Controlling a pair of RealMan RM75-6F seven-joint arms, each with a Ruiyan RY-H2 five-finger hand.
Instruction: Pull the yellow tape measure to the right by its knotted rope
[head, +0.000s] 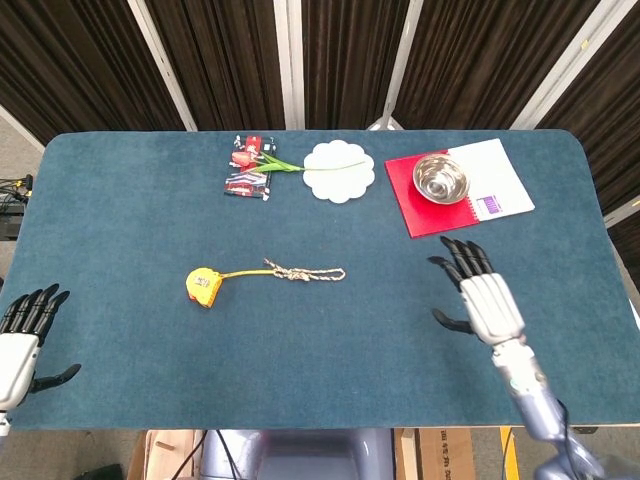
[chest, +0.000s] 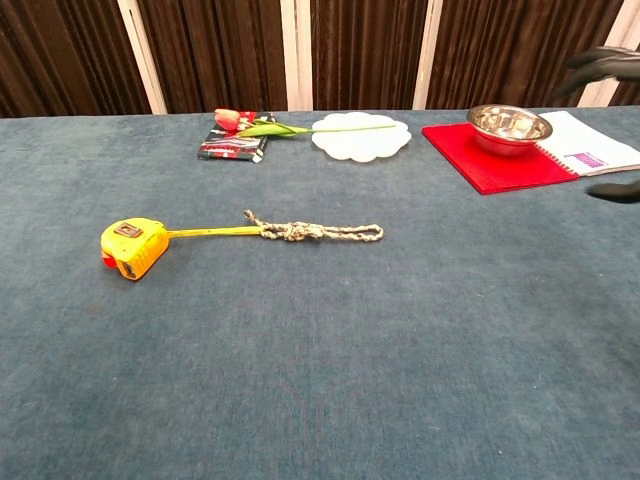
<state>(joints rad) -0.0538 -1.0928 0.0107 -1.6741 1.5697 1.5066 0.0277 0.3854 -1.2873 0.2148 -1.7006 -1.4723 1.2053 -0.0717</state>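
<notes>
Head view shows a yellow tape measure (head: 203, 285) lying left of centre on a blue carpeted table (head: 120, 220). A short length of yellow blade runs from it to the right and joins a knotted rope (head: 305, 272), which lies straight along the cloth and ends in a small loop. Neither hand touches them.

Along the far edge sit a tulip (head: 262, 160) resting across a small dark packet (head: 246, 184), a white scalloped plate (head: 339, 171), and a steel bowl (head: 441, 178) standing on a red notebook (head: 425, 205) with a white page open beside it. Behind the table hang dark pleated curtains (head: 215, 60) crossed by pale bars.

Robot's right hand (head: 487, 300) hovers over the table, right of the rope and well apart from it, palm down, fingers spread and holding nothing. Its left hand (head: 20, 340) sits at the near left corner, fingers also spread and empty.
</notes>
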